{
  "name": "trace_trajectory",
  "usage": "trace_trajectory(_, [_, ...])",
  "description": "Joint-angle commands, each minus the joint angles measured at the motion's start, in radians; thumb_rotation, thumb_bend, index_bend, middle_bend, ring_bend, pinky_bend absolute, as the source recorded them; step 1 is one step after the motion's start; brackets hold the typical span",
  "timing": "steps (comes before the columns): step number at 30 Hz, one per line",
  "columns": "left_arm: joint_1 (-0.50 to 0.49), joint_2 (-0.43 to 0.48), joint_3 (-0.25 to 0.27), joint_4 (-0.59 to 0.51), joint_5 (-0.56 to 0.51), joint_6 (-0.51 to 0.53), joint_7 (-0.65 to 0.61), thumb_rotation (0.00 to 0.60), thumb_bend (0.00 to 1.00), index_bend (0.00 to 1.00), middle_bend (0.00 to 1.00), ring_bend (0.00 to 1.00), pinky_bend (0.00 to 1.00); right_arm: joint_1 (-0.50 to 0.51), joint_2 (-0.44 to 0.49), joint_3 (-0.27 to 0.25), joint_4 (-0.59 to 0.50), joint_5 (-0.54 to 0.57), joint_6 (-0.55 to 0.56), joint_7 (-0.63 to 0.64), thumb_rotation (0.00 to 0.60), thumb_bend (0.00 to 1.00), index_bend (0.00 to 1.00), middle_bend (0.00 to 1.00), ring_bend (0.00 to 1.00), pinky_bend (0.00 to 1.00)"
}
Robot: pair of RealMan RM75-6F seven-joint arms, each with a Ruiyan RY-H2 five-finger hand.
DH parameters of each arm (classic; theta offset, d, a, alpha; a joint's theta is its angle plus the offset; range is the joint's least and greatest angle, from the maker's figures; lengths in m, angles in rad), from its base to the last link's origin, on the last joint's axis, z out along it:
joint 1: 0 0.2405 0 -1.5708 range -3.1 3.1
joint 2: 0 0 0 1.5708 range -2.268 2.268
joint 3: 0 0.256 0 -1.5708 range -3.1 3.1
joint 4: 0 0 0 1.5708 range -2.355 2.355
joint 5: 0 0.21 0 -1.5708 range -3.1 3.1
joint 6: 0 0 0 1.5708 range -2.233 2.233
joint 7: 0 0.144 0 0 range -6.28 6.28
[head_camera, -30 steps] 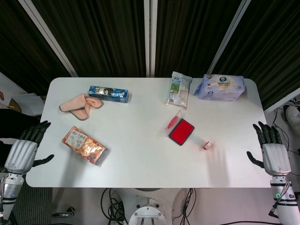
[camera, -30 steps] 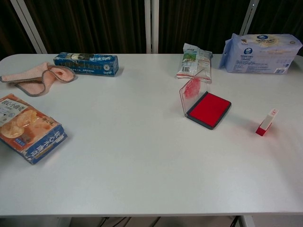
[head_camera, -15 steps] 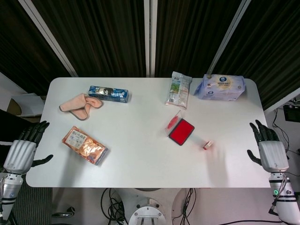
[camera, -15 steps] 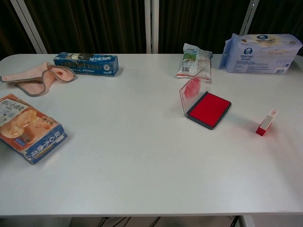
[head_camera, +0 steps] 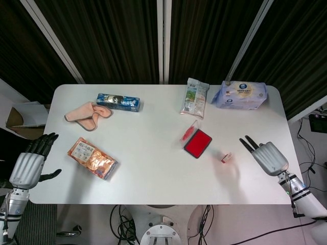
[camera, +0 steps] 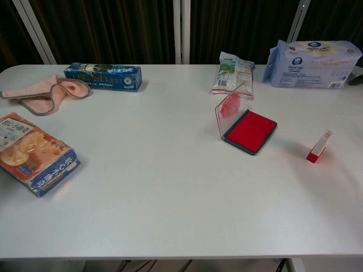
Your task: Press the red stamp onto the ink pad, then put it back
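Observation:
The small red stamp [head_camera: 227,156] [camera: 318,147] stands upright on the white table, just right of the ink pad. The ink pad [head_camera: 197,143] [camera: 250,131] lies open, red face up, its clear lid [camera: 229,105] raised on the left side. My right hand [head_camera: 266,155] hovers over the table's right part, a short way right of the stamp, fingers stretched toward it and holding nothing. My left hand [head_camera: 30,162] hangs off the table's left edge, fingers apart and empty. Neither hand's body shows in the chest view.
A snack bag [head_camera: 92,157] lies at the front left, a pink cloth [head_camera: 87,114] and a blue box [head_camera: 118,101] at the back left. A green-white packet [head_camera: 194,97] and a tissue pack [head_camera: 240,95] sit along the back right.
My right hand has swung in from beside the table's right edge to over the table, toward the stamp. The left hand has hardly moved.

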Motion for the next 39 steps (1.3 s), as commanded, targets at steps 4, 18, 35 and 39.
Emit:
trace_trajectory(4, [0.003, 0.001, 0.000, 0.006, -0.007, 0.000, -0.004, 0.597, 0.01, 0.04, 0.07, 0.08, 0.18, 0.076, -0.056, -0.056, 0.079, -0.064, -0.044, 0.170, 0.600, 0.14, 0.21, 0.21, 0.72, 0.87])
trace_trajectory(18, [0.005, -0.007, 0.005, 0.025, 0.001, 0.004, -0.020, 0.576, 0.02, 0.04, 0.07, 0.08, 0.18, 0.105, -0.224, -0.073, 0.317, -0.098, 0.061, 0.330, 0.600, 0.14, 0.33, 0.30, 0.72, 0.87])
trace_trajectory(35, [-0.001, 0.007, 0.005, 0.015, 0.004, -0.001, -0.025, 0.522, 0.01, 0.04, 0.07, 0.08, 0.18, 0.106, -0.406, -0.102, 0.604, -0.097, 0.169, 0.506, 0.600, 0.18, 0.43, 0.41, 0.73, 0.88])
trace_trajectory(39, [0.000, 0.008, 0.005, 0.013, 0.009, 0.002, -0.023, 0.525, 0.01, 0.04, 0.07, 0.08, 0.18, 0.112, -0.428, -0.111, 0.643, -0.098, 0.182, 0.521, 0.600, 0.18, 0.45, 0.42, 0.73, 0.88])
